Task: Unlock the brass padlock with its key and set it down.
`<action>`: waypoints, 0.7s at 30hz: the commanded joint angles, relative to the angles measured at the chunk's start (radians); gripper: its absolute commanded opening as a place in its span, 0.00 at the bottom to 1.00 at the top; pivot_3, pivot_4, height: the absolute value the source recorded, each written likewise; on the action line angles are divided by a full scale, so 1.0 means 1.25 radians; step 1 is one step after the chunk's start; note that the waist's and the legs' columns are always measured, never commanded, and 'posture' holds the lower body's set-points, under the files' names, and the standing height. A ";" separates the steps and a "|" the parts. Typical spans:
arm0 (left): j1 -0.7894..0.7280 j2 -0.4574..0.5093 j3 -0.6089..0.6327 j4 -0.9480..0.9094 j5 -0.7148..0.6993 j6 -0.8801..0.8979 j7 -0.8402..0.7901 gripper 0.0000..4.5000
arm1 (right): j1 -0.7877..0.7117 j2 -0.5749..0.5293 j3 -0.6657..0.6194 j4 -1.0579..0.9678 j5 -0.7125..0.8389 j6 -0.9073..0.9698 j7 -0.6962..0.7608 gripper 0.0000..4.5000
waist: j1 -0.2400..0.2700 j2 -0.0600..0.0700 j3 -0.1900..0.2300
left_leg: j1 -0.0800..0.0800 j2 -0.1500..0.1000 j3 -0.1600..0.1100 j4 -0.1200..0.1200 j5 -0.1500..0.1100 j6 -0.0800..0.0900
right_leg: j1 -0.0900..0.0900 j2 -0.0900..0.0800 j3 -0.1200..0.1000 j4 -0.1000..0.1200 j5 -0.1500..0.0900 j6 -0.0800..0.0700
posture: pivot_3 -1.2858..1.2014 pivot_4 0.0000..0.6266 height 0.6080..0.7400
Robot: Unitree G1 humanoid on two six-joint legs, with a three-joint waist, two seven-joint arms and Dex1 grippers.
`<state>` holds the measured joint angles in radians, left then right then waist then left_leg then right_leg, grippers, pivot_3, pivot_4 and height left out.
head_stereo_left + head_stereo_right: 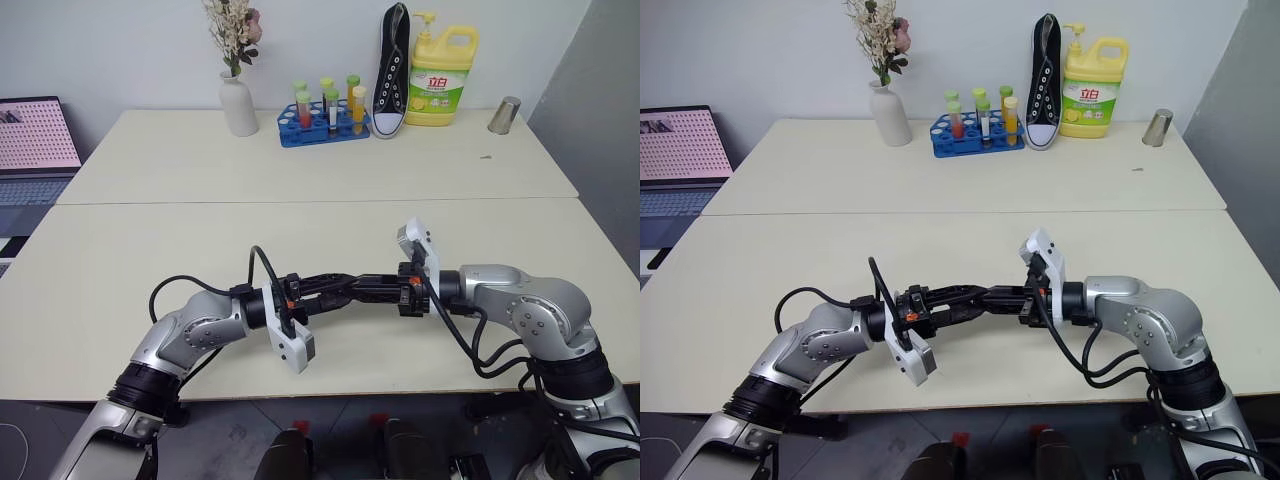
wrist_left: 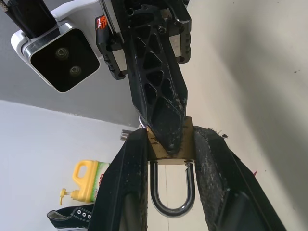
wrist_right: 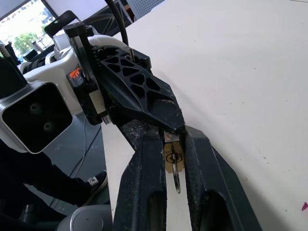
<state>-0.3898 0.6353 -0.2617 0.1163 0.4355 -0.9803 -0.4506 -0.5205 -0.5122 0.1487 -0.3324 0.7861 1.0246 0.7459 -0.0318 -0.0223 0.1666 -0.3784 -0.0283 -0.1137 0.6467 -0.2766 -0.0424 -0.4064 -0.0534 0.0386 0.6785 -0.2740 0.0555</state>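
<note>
Currently the small golden-brass padlock (image 2: 169, 144) with silver shackle sits clamped in the left hand (image 2: 169, 159); the right hand (image 3: 172, 159) grips its brass body too. Rigid, smooth, slip-prone: grip flat faces.

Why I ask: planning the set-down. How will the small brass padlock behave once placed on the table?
The small brass padlock looks rigid metal, probably dense for its size. Its flat rectangular body should lie still, not roll. The silver U-shaped shackle appears smooth, so possibly slippery.
</note>
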 commanded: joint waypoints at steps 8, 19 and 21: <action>0.053 0.048 -0.014 -0.048 -0.177 0.015 -0.053 0.58 | -0.010 0.004 -0.012 -0.012 -0.020 -0.025 0.017 0.03 | -0.001 0.000 0.000 | 0.000 0.000 0.000 0.000 0.000 0.000 | 0.000 0.000 0.000 0.000 0.000 0.000 | 0.52 0.24 1.00; 0.141 0.080 0.052 -0.070 -0.434 0.270 -0.159 0.65 | 0.006 -0.033 -0.016 -0.024 -0.043 -0.053 0.048 0.03 | -0.001 0.000 0.000 | 0.000 0.001 0.000 0.000 0.000 0.000 | 0.000 0.000 0.000 0.000 0.000 0.000 | 0.52 0.24 1.00; 0.141 0.068 0.053 -0.081 -0.494 0.374 -0.190 0.50 | 0.007 -0.041 -0.013 -0.032 -0.044 -0.057 0.058 0.03 | -0.001 0.000 0.000 | 0.000 0.001 0.000 0.000 0.000 0.000 | 0.000 0.000 0.000 0.000 0.000 0.000 | 0.52 0.24 1.00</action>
<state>-0.2106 0.7267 -0.2247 0.0422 -0.1131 -0.5892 -0.6655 -0.5124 -0.5517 0.1501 -0.3314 0.7250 0.9770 0.7990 -0.0329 -0.0218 0.1669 -0.3782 -0.0278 -0.1138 0.6466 -0.2767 -0.0423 -0.4065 -0.0532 0.0385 0.6787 -0.2741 0.0555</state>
